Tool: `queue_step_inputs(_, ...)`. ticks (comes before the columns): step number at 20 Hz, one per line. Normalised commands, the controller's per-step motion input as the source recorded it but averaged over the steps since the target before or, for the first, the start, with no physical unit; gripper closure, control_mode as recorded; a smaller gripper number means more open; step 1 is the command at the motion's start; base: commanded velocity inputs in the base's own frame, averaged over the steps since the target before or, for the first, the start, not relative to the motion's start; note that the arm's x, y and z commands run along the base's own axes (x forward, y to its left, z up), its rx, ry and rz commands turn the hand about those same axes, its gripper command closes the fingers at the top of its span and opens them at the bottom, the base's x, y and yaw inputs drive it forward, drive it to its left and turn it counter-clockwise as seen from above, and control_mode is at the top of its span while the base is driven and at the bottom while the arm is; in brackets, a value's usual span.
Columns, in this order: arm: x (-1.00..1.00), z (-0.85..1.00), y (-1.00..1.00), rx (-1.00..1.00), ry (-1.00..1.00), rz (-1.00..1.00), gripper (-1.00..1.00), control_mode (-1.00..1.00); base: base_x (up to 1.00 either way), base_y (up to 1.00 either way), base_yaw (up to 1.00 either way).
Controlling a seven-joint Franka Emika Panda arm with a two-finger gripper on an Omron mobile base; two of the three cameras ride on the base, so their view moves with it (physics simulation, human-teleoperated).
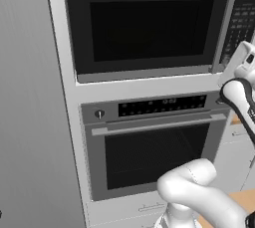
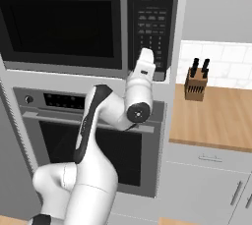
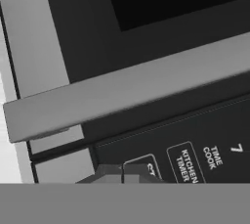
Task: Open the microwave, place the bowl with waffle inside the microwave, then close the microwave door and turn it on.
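Filling the middle of both base views is a tall pale grey cabinet column with 2 appliances built into it, one above the other. To its right, in the right base view, a wooden counter runs along a white tiled wall, with grey drawers below and a knife block standing near the counter's back edge. On the column's left stands a tall flat grey panel.

The microwave sits in the upper bay, above the grey-framed oven with its horizontal bar handle. The microwave door lies flush and shut, its long grey vertical handle on the right edge, and the keypad strip just right of that.

The gripper is up against the lower part of the keypad, just right of the handle's lower end. In the hand view its 2 fingertips are pressed together, closed on nothing, right at the buttons near the "KITCHEN TIMER" key.
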Motion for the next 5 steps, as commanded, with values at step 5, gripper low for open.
queue_step_inputs(5, -0.99, 0.0, 0.3, -0.01, -0.11, 0.06, 1.0, -1.0, 0.0, 0.0, 0.0)
